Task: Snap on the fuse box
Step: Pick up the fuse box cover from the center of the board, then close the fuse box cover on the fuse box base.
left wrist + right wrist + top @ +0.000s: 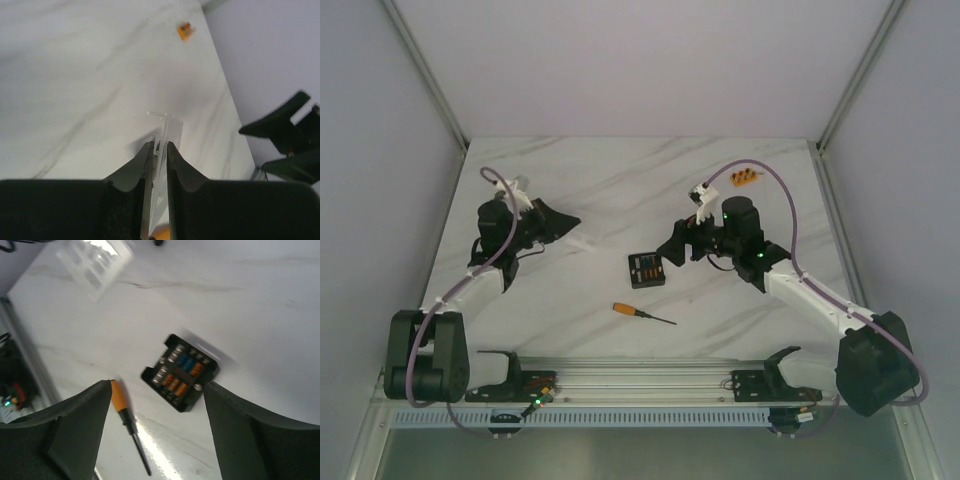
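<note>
Fuse box (pixel 645 269), one, left end effector (pixel 160 146) clamping one clear cover (pixel 172 127), right end effector (pixel 157 384) apart

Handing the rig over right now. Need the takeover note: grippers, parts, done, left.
Left gripper: shut on the clear cover, left of the fuse box and apart from it.
Right gripper: open, over the fuse box, not touching it.
Fuse box: flat on the table, mid-workspace, fuses exposed, no cover on.
Done: cover gripped.
Left: bring cover over box, align, snap on.
Screwdriver lies just in front of the box.
</note>
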Robot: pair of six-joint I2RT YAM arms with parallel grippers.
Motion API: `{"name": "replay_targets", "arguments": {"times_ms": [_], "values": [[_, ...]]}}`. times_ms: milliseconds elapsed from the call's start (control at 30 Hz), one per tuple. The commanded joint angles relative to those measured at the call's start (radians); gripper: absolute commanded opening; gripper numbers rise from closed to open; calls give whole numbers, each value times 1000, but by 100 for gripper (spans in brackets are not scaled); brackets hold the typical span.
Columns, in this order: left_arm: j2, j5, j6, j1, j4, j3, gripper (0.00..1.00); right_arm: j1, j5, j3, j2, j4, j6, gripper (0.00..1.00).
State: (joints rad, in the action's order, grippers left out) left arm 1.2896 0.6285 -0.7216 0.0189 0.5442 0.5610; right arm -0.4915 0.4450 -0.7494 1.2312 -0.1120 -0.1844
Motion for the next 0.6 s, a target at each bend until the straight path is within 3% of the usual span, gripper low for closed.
{"name": "replay_targets", "arguments": {"times_ms": [0,367,567], "values": [[-23,110,99,107,-113,80,0,-3,215,-74,-28,9,-14,79],[41,205,189,365,-143,217,0,-32,386,-128,2,-10,-35,69],[65,235,237,431,-166,265,0,-34,436,-139,12,-10,-29,53]]}}
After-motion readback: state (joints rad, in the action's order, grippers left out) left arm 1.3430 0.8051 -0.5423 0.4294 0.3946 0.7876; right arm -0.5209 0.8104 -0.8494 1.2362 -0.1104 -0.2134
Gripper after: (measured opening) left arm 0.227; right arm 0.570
